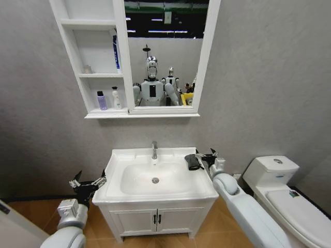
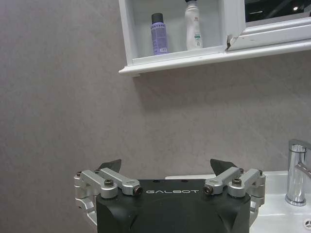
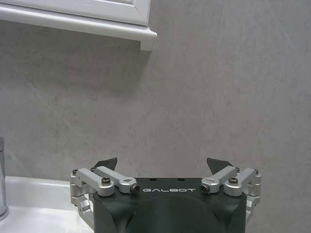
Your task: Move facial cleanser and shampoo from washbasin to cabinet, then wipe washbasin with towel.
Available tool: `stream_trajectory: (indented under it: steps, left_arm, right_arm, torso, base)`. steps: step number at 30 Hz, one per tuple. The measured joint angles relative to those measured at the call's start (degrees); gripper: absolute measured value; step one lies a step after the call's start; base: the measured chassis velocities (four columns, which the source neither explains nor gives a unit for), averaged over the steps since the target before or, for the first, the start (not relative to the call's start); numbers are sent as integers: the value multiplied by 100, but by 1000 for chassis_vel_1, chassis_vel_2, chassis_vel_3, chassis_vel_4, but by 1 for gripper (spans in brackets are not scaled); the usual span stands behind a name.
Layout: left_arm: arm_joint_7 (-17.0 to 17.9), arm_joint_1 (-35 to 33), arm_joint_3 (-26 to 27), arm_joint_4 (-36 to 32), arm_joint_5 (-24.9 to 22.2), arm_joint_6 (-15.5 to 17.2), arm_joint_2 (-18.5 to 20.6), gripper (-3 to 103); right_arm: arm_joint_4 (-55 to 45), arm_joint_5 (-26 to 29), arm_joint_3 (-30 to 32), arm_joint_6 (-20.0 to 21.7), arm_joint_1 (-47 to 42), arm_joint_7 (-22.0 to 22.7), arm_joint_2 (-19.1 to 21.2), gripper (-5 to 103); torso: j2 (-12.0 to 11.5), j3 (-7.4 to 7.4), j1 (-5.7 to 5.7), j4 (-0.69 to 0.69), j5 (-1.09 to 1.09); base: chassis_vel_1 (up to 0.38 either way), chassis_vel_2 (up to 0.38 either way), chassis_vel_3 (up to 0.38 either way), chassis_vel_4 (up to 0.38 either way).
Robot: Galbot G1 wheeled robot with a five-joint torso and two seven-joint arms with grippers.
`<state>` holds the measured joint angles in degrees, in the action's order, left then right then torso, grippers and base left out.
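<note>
The towel (image 1: 192, 161) lies bunched on the washbasin's (image 1: 118, 181) right rim, just left of my right gripper (image 1: 211, 155), fingers apart and empty. Two bottles (image 1: 109, 98) stand in the cabinet's (image 1: 69, 46) lowest compartment — moving looks done, wiping remains. My left gripper (image 1: 88, 183) hangs spread at the basin's left edge. Grey wall behind; toilet (image 1: 289, 201) to the right.

White rectangular ceramic washbasin (image 1: 116, 178) on low vanity: small dark grey bunched towel (image 1: 192, 161) lies on right rim. Tall white cabinet (image 1: 70, 49), bottom compartment: purple bottle (image 1: 102, 101) and white bottle (image 1: 116, 97), upright, side by side.
</note>
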<state>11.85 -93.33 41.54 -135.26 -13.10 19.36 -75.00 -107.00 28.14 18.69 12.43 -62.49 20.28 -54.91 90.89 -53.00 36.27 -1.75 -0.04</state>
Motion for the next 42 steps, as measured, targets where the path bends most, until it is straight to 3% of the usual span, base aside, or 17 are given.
stream_trajectory:
  steps: [6, 10, 23, 38, 40, 42]
  left_arm:
    - [0, 0, 0, 0, 0, 0, 0, 100]
    - [0, 0, 0, 0, 0, 0, 0, 100]
    - [0, 1, 0, -1, 0, 0, 0, 100]
    - [2, 0, 0, -2, 0, 0, 0, 100]
    - [1, 0, -1, -2, 0, 0, 0, 100]
    - [1, 0, 0, -2, 0, 0, 0, 100]
  right_arm:
    - [-961, -165, 163, 381, -980, 580, -146, 100]
    - [-1230, -266, 176, 452, -1250, 702, -249, 100]
    - [-1413, -486, 152, 445, -1560, 713, -349, 100]
    - [-1471, -528, 114, 419, -1694, 659, -280, 100]
    - [-1464, -529, 94, 417, -1694, 652, -279, 100]
    - [-1460, -530, 81, 415, -1692, 648, -276, 100]
  torso:
    - [0, 0, 0, 0, 0]
    - [0, 0, 1, 1, 0]
    - [-1, 0, 1, 1, -1]
    - [0, 0, -1, 1, -4]
    - [-1, -1, 1, 0, 4]
    - [2, 1, -4, 0, -4]
  base:
    - [0, 0, 0, 0]
    - [10, -2, -13, 12]
    - [131, -129, -141, 136]
    - [295, -304, -304, 297]
    - [386, -379, -376, 368]
    - [340, -377, -325, 355]
